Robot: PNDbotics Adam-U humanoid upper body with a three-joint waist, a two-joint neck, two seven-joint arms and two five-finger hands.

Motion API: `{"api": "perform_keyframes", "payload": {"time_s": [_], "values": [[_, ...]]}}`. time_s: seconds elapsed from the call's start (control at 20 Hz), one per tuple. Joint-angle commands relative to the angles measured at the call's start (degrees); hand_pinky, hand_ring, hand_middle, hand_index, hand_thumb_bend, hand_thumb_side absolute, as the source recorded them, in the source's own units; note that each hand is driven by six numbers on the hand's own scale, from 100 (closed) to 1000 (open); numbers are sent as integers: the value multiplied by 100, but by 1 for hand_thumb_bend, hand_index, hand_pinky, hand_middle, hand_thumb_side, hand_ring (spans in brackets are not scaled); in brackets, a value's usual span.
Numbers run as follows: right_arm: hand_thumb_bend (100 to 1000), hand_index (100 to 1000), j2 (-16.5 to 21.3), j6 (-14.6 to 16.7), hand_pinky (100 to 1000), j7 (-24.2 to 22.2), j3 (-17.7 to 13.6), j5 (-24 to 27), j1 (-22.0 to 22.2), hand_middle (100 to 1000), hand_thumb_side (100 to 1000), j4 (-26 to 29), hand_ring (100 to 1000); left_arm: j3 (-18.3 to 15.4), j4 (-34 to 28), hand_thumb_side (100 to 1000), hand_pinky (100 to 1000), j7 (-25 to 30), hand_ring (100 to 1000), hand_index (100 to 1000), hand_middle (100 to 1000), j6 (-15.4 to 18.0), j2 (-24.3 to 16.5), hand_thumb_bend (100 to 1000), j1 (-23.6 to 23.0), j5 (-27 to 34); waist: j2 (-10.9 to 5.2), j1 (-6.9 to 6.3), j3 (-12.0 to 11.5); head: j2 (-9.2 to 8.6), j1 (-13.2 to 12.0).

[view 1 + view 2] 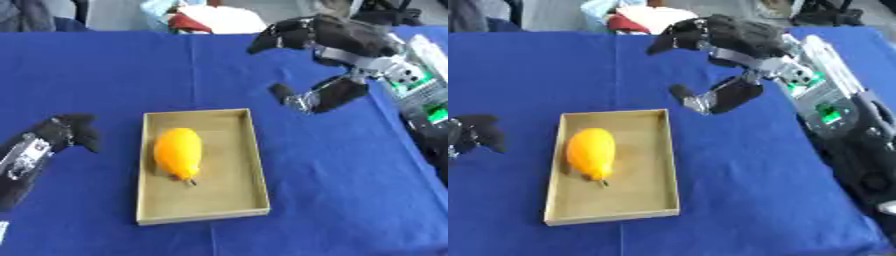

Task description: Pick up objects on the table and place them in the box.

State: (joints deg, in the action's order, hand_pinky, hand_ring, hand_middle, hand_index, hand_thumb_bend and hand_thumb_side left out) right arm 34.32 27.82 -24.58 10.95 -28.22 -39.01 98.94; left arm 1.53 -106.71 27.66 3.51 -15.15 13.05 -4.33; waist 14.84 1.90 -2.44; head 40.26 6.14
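An orange-yellow, pear-shaped fruit [178, 152] lies inside the shallow tan box [255, 170], toward its left half, stem end pointing to the near side. My right hand [337, 45] hovers above the blue cloth beyond the box's far right corner, fingers and thumb spread apart, holding nothing. At the left edge, level with the box, my left hand [52, 137] hovers with its fingers curled and nothing in them.
The blue tablecloth [105, 75] covers the whole table. Past the far edge lie red and white things [206, 20]. My right forearm [829, 100] with green lights runs down the right side.
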Motion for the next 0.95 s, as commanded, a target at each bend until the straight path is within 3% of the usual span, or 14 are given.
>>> {"api": "perform_keyframes", "payload": {"time_s": [0.05,0.45,0.95], "values": [[100,916,215,-111,778,289,-318,-21,99,794,315,282,790,-21,-56,1000,741,27,608,845,618,8,-26,121,20,-59,-70,-18,48,133,-177],[100,912,246,-318,770,745,-715,-164,676,787,203,408,783,-6,-32,1000,742,59,611,846,619,20,-9,123,-14,-120,-63,-23,144,296,-465],[100,911,219,-415,769,924,-888,-302,947,784,163,418,781,12,-35,1000,743,103,613,844,622,34,-21,121,-16,-121,-77,-31,188,298,-510]]}}
